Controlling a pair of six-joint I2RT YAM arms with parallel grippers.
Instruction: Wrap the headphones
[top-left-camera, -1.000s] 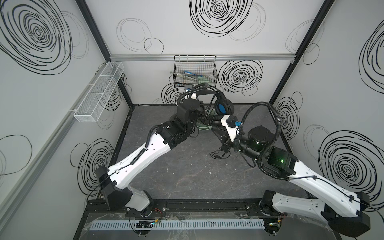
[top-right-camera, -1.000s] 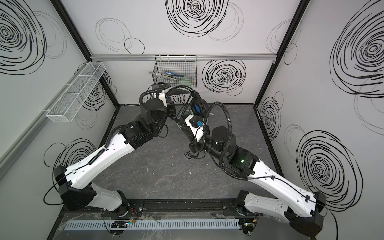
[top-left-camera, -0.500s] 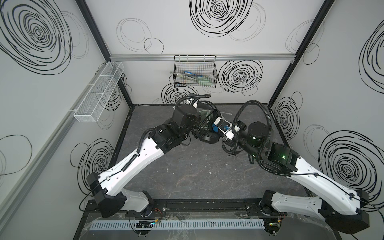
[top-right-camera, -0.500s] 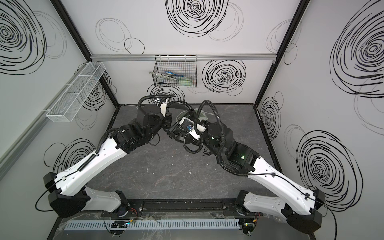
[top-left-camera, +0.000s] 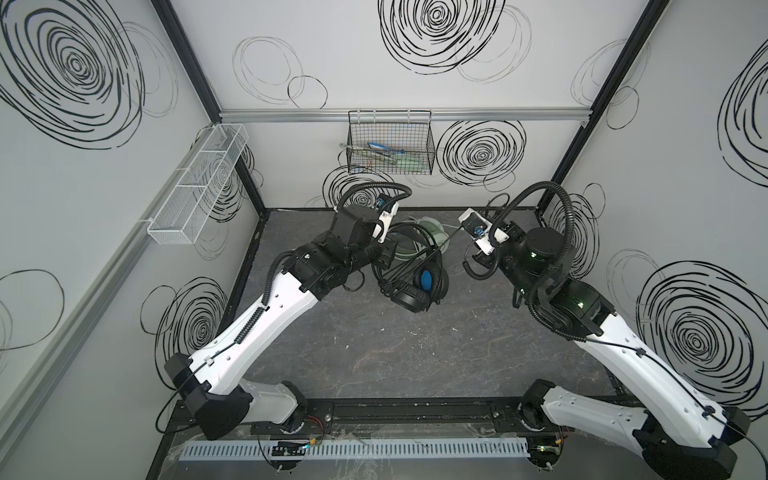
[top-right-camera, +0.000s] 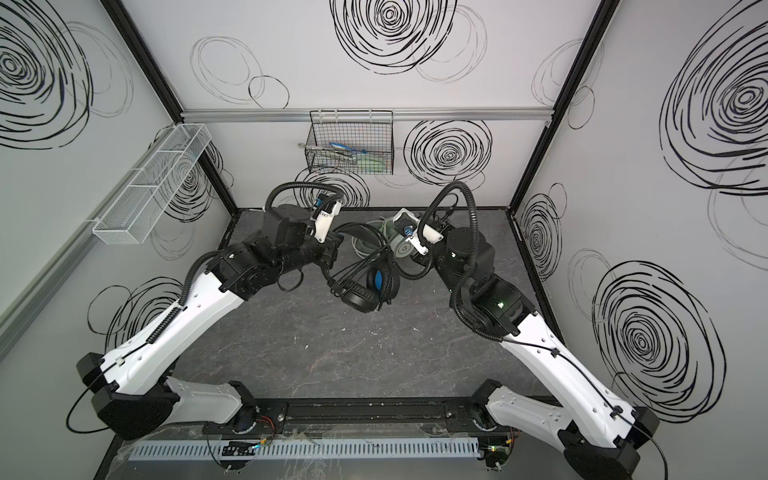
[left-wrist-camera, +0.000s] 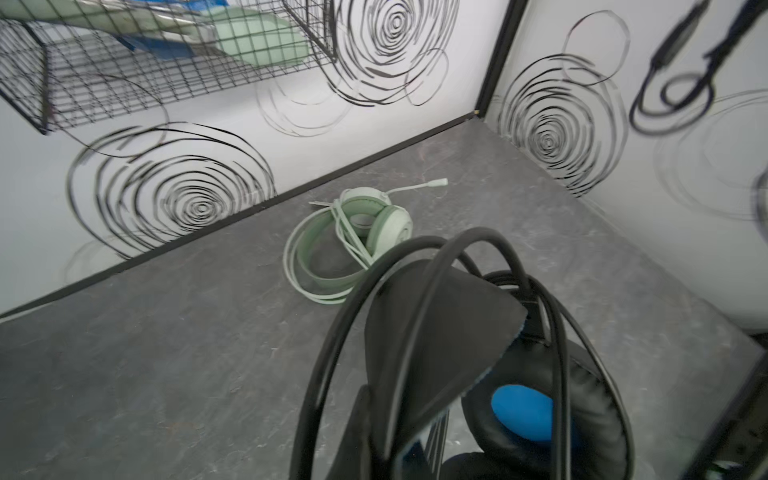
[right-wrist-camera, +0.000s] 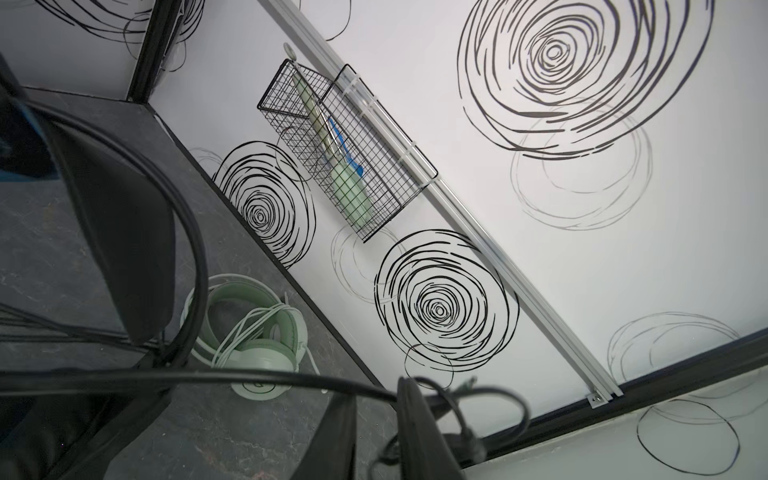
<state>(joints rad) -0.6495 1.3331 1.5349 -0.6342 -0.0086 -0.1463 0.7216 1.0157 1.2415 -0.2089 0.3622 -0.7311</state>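
1. My left gripper (top-left-camera: 384, 259) is clamped tight on the black headset (top-left-camera: 415, 286), mid-table (top-left-camera: 415, 365).
2. My right gripper (right-wrist-camera: 274, 357) stands ajar. Only its wrist view shows the black cord (right-wrist-camera: 291, 378) crossing between the fingers, seemingly loose.
3. Farthest, the mint headset (left-wrist-camera: 353, 232) lies wrapped by the back wall (left-wrist-camera: 291, 137).

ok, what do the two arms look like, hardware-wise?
Both match: the left arm and right arm have white link shells, black joints and bases, black corrugated conduit looping over the wrists, and thin black cables clipped along the shells.
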